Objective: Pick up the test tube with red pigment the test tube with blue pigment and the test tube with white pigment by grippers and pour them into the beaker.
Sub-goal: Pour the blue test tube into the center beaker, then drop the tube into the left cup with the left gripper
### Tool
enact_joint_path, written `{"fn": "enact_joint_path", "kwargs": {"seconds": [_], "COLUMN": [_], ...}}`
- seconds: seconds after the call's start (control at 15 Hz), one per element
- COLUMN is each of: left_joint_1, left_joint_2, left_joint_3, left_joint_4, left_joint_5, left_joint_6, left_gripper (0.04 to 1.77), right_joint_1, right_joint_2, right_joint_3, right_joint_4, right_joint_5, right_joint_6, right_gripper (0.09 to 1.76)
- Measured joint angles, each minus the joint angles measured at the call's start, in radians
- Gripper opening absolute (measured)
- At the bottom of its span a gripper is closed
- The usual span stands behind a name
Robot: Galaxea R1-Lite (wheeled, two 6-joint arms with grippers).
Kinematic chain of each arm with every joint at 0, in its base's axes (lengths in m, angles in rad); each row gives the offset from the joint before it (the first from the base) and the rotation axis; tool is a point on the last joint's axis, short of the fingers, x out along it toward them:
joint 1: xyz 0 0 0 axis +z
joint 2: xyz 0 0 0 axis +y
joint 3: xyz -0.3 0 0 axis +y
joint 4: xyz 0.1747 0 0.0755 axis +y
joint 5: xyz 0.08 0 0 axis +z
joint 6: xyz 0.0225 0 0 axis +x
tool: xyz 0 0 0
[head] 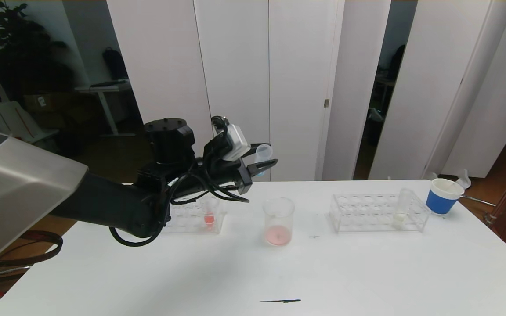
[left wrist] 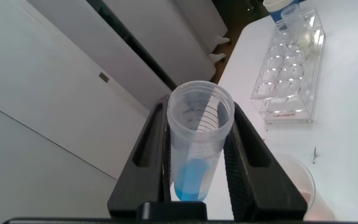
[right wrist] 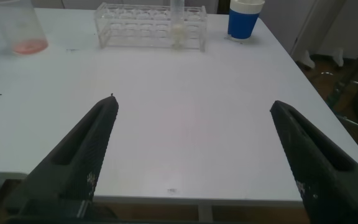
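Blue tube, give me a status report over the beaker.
Left gripper shut on the blue tube, raised behind the beaker. Right gripper open, idle. Path clear.

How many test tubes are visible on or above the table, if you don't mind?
3: the blue-pigment tube in the shut left gripper, a red-pigment tube in the left rack, a white-pigment tube in the right rack.

The left gripper (left wrist: 197, 158) is clamped on the blue tube (left wrist: 196, 143), black fingers (left wrist: 151, 143) pressing both sides, open mouth facing the camera and blue pigment sitting down at the bottom. Off around 1 o'clock on the white table (left wrist: 353, 124) there's a clear rack (left wrist: 288, 74) with a white tube (left wrist: 298, 31) at its far end. The beaker (left wrist: 300, 180) rim peeks in at about 4 o'clock, just beside the fingers.
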Motion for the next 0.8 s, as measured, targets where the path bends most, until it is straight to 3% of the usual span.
{"fn": "enact_joint_path", "kwargs": {"seconds": [0.2, 0.47, 0.8], "left_joint_1": [0.002, 0.009, 0.017], "left_joint_2": [0.074, 0.146, 0.210], "left_joint_3": [-0.032, -0.041, -0.039], "left_joint_4": [-0.094, -0.143, -0.283], "left_joint_5": [-0.003, 0.002, 0.004], "left_joint_6": [0.141, 0.309, 0.446], "left_gripper": [0.58, 0.58, 0.58], "right_joint_1": [0.000, 0.000, 0.000], "right_joint_2": [0.000, 0.000, 0.000], "right_joint_3": [0.000, 0.000, 0.000], "right_joint_4": [0.000, 0.000, 0.000], "right_joint_5": [0.000, 0.000, 0.000], "right_joint_6": [0.000, 0.000, 0.000], "right_gripper": [1.75, 1.75, 1.75]}}
